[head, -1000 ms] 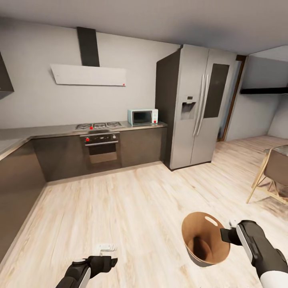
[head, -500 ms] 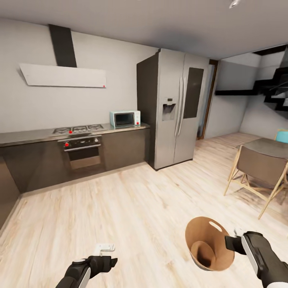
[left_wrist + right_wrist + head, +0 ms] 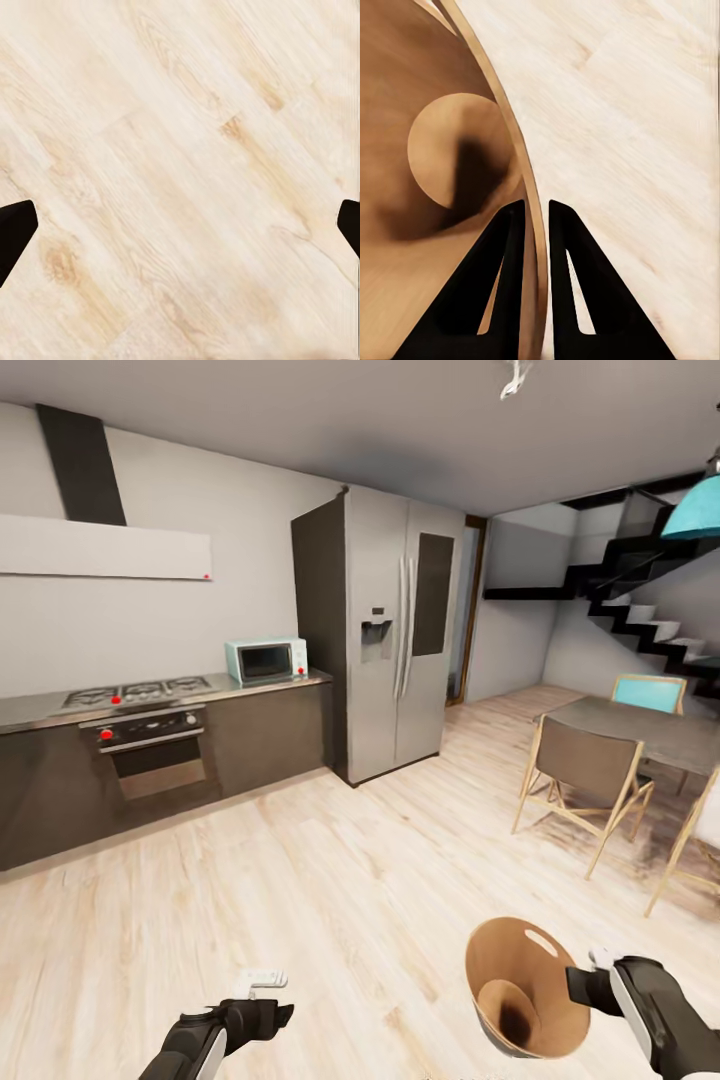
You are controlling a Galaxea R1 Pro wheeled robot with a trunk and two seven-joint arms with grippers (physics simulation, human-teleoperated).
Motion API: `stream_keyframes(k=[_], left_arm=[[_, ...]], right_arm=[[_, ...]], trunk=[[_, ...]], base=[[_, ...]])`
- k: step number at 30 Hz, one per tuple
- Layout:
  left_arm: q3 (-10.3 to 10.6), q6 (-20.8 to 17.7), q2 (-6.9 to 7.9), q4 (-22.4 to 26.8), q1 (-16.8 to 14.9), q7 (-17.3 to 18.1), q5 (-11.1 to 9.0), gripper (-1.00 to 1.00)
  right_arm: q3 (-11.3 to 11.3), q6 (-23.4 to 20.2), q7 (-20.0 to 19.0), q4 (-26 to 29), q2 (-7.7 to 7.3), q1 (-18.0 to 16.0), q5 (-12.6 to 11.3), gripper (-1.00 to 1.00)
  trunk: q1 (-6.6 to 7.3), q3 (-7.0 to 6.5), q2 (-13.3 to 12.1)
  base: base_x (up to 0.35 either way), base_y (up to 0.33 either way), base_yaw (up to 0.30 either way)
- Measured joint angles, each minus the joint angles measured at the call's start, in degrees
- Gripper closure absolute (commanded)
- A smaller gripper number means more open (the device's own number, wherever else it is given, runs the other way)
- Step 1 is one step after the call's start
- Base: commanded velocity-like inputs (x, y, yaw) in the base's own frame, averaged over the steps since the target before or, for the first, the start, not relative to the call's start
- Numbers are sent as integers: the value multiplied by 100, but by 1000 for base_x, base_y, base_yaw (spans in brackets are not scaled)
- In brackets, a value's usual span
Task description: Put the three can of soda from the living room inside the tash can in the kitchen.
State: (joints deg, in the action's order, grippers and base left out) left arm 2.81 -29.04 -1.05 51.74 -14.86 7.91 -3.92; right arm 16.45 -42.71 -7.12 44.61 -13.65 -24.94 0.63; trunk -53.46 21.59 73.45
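Note:
My right gripper (image 3: 588, 987) is shut on the rim of the tash can (image 3: 505, 960), a glossy copper-brown round bin held tilted just above the wood floor at the lower right. In the right wrist view the two black fingers (image 3: 502, 285) pinch the thin wall of the tash can (image 3: 427, 90), one inside and one outside, and its bare round bottom shows. Low at the left, my left gripper (image 3: 262, 985) hangs open over bare floor, and its fingertips (image 3: 15, 232) stand wide apart with nothing between them. The cans of soda are out of view.
The kitchen runs along the far wall: oven (image 3: 150, 750), microwave (image 3: 265, 660) and tall silver fridge (image 3: 385, 630). A dining table (image 3: 650, 725) with wooden chairs (image 3: 590, 770) stands at the right, with a black staircase (image 3: 650, 620) behind it. Light wood floor (image 3: 330, 860) lies ahead.
The whole view has swung to the right, so the camera turned: the kitchen slid left while the dining table and stairs came in. Both grippers keep their pose and hold.

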Motion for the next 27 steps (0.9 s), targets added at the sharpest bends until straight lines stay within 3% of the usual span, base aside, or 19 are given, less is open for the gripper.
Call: stream_keyframes(k=[12,16,23,27], left_arm=[[-7,21,0,2,0,-6,-18,-100],[-4,21,-10,-57,-2,-24,5,-100],[3,27,-293,-829,-177,-56,33,-100],[6,29,-341,-1239,-353,-65,50,-100]], right_arm=[[18,312,-9,-590,-52,7,45,100],[28,635,-14,-917,-100,7,-17,100],[58,1215,-52,-1523,-224,9,-15,100],[470,1341,-240,-1658,-279,8,-30,100]], trunk=[[0,-36,0],[0,-48,0],[0,-73,0],[0,-89,0]], base=[[0,0,-286],[0,0,-286],[0,0,-285],[0,0,-284]])
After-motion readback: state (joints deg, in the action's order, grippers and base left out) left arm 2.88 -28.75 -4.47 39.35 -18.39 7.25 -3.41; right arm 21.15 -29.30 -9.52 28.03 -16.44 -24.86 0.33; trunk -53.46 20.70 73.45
